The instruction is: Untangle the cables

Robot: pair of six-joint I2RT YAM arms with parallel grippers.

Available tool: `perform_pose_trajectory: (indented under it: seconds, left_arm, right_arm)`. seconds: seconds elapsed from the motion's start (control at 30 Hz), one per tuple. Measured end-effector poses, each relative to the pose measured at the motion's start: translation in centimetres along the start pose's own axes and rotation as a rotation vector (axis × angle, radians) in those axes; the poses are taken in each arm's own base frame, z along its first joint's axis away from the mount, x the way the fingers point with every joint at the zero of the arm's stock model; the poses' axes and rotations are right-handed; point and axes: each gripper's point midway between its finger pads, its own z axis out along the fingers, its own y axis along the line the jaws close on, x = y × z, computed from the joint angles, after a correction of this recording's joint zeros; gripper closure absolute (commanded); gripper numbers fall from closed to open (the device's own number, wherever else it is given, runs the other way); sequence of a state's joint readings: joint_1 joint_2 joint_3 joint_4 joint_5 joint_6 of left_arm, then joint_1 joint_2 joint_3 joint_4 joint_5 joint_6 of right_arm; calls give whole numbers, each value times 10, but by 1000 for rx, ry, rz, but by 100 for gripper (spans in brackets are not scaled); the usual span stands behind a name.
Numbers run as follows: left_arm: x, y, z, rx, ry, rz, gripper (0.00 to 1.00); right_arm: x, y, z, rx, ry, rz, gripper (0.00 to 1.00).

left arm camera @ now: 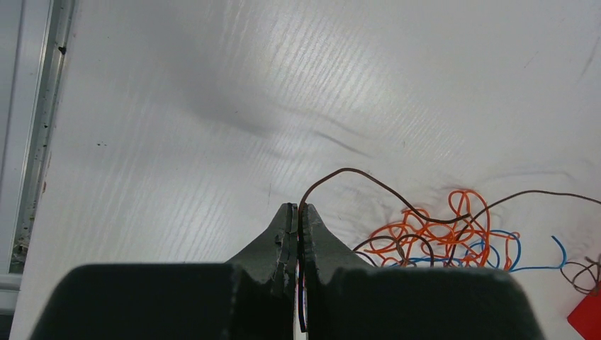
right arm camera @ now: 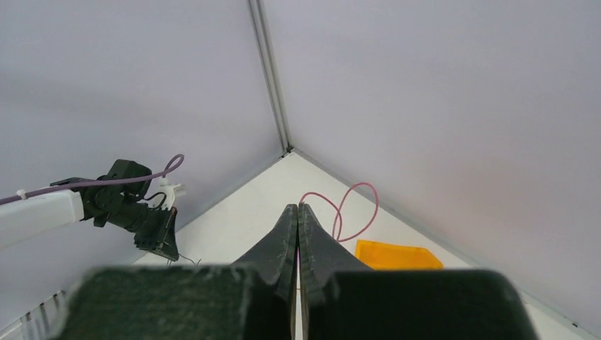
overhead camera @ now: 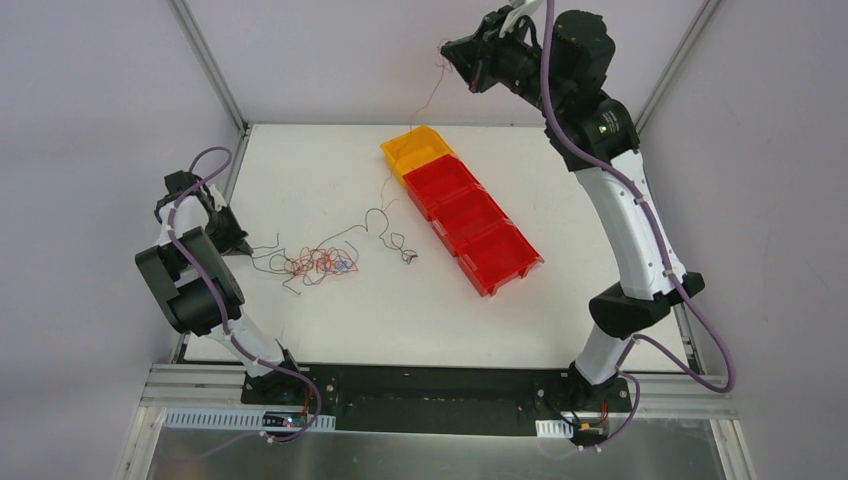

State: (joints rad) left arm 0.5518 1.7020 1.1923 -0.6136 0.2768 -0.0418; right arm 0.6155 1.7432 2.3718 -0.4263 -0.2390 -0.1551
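The cables' tangle (overhead camera: pixel 315 262), orange, blue and dark strands, lies on the white table left of centre; it also shows in the left wrist view (left arm camera: pixel 439 237). My left gripper (overhead camera: pixel 228 238) is low at the tangle's left, shut on a dark wire (left arm camera: pixel 354 173) that arcs from its tips (left arm camera: pixel 299 209) into the tangle. My right gripper (overhead camera: pixel 450 55) is raised high at the back, shut on a thin red wire (overhead camera: pixel 428 100) that hangs down past the orange bin; the wire loops beyond its tips (right arm camera: pixel 298 207) in the right wrist view (right arm camera: pixel 354 205). A dark strand (overhead camera: pixel 388 228) curls on the table below.
A diagonal row of bins stands right of centre: one orange bin (overhead camera: pixel 418 150) at the back, also in the right wrist view (right arm camera: pixel 397 255), then several red bins (overhead camera: pixel 470 215). Frame posts and grey walls enclose the table. The left arm (right arm camera: pixel 135 212) shows in the right wrist view.
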Motion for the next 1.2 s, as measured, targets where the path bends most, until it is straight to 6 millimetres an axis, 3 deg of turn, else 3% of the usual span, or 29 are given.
perform_pose_trajectory:
  seconds: [0.1,0.23,0.37,0.5,0.67,0.8,0.9,1.0,1.07,1.2]
  left_arm:
    - [-1,4,0,-16,-6,23,100]
    - [-1,12,1,-53,-5,60,100]
    - [2,25,3,-104,5,104,100]
    - [3,48,7,-169,26,132,100]
    - [8,80,12,-244,68,136,100]
    - [10,90,12,-259,79,143,100]
    - [9,85,13,-227,76,163,100]
    - [10,63,11,-145,55,190,100]
    - [11,40,3,-76,30,222,100]
    - [7,-27,-23,95,-65,337,100]
  right_arm:
    - [-7,-11,-1,25,-26,-1,100]
    - [-10,-10,-4,26,-51,-8,100]
    - [-29,-15,-5,59,-115,-34,100]
    - [-67,-23,-14,111,-232,-92,100]
    - [-130,-22,-42,166,-421,-180,100]
    - [-155,-22,-63,208,-501,-220,100]
    - [-147,-20,-70,207,-482,-218,100]
    - [-127,-20,-64,188,-431,-203,100]
    - [-109,-22,-52,170,-388,-191,100]
    - [-69,-31,-21,145,-288,-157,100]
